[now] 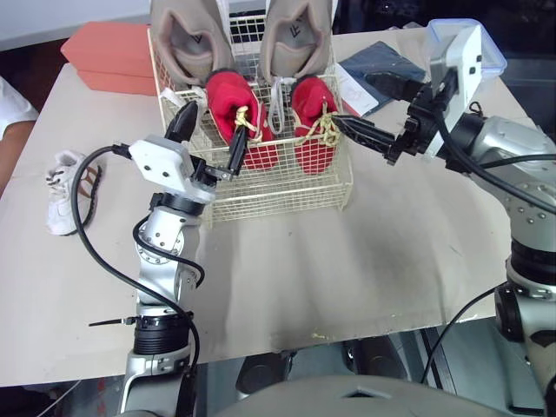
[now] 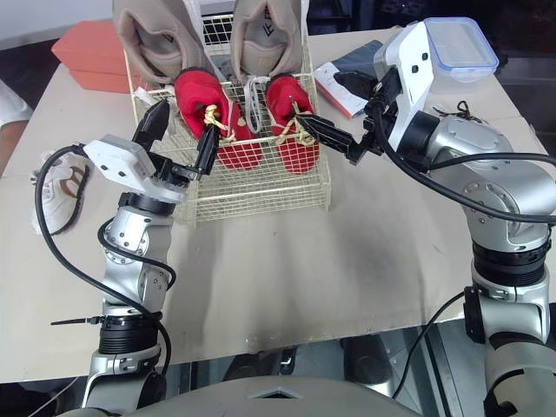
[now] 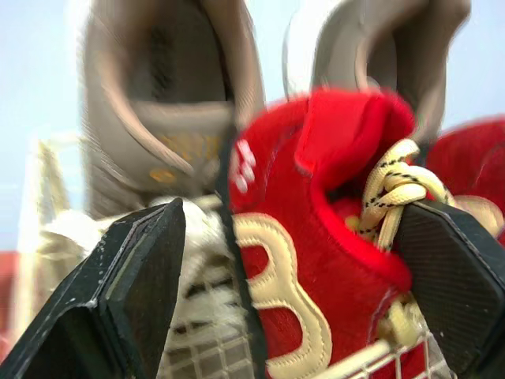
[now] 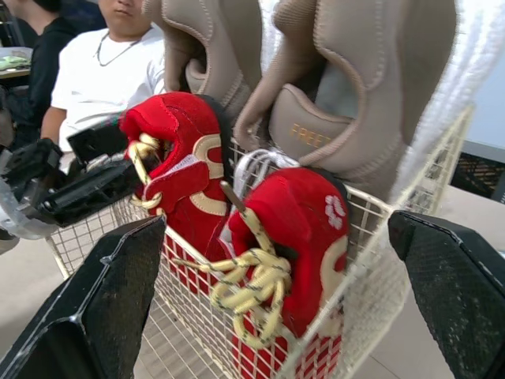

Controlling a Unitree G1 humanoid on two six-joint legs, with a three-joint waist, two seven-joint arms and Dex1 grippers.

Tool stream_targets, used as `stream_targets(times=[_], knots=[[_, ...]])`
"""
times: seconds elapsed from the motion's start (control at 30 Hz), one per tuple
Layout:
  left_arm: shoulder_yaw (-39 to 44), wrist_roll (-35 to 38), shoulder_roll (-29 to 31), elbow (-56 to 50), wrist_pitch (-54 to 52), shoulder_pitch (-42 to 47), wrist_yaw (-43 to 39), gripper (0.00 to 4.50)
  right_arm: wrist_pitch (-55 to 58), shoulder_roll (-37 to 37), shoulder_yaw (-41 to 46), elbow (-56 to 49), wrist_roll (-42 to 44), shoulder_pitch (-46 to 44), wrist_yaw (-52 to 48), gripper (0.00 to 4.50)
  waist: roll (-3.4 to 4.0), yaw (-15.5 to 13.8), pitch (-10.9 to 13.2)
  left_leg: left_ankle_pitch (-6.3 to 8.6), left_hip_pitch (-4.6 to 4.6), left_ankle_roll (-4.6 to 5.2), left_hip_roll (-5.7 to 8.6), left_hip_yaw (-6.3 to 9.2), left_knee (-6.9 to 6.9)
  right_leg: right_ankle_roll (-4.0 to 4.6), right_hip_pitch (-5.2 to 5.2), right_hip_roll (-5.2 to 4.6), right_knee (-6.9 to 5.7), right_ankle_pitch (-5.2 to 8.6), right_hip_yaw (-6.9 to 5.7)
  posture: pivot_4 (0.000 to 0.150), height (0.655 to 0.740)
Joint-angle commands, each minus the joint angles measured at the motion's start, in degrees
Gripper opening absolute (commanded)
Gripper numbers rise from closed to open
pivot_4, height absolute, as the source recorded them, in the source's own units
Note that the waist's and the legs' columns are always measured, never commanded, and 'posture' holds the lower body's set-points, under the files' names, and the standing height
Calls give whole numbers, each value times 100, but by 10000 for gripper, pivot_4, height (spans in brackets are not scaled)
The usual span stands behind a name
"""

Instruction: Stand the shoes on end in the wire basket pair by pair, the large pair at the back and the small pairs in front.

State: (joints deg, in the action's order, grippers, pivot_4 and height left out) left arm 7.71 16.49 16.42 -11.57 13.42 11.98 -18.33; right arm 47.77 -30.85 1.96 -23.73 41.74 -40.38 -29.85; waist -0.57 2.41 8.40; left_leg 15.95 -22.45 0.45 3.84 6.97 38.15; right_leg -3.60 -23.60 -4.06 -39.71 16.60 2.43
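– Where the left gripper (image 1: 211, 137) stands at the near-left corner of the wire basket (image 1: 278, 195), how are its fingers set?
– Fingers apart, one on each side of the left red shoe (image 1: 228, 95) at collar height; contact between pads and shoe cannot be confirmed.
– Orientation of that shoe?
– Long axis upright, leaning slightly back; toe down in the basket, collar up, yellow laces facing the robot; position: front row, robot's left. The right red shoe (image 1: 311, 100) stands just beside it in the same attitude, front row, robot's right.
– Right gripper?
– The right gripper (image 1: 354, 101) sits at the basket's right wall; fingers wide apart; one fingertip lies close to the right red shoe's laces, contact not confirmable.
– Items outside the basket?
– One white shoe (image 1: 65, 191) lies on the table (image 1: 347, 269), well apart from the basket on the robot's left; long axis roughly near-to-far; which end is the toe cannot be told.
– Back row?
– Two tan shoes (image 1: 187, 39), larger, stand on end behind the red pair; long axes upright, openings facing the robot, upper ends well above the rim; the lower ends are hidden. Beyond them, orange boxes (image 1: 109, 56) rest at the table's far left.
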Motion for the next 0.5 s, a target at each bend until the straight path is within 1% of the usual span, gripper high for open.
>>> stream_targets(times=[0.03,0.13,0.3,0.5], knots=[[204,-161,-86,89,456,245,132,44156,-139,26,99,-129,-21,-125,-28,45000,-4,-37,2,0,-2,0,0,3,2,0,0,0,0,0,-4,1500,7400],[124,-45,-175,99,641,362,-42,44156,-169,19,88,-112,-64,-111,-42,45000,-13,-71,8,0,-10,0,2,11,8,-2,0,-1,0,-1,-12,1500,7400],[145,48,-328,83,746,387,-57,44156,-194,41,78,-101,-117,-103,-62,45000,-22,-76,13,0,-14,0,5,10,11,-5,-1,-3,5,-3,-11,1500,7400],[202,93,-318,-96,690,323,-39,44156,-218,85,67,-90,-160,-105,-73,45000,-23,-76,14,0,-14,0,4,12,11,-5,-1,-2,4,-3,-12,1500,7400]])
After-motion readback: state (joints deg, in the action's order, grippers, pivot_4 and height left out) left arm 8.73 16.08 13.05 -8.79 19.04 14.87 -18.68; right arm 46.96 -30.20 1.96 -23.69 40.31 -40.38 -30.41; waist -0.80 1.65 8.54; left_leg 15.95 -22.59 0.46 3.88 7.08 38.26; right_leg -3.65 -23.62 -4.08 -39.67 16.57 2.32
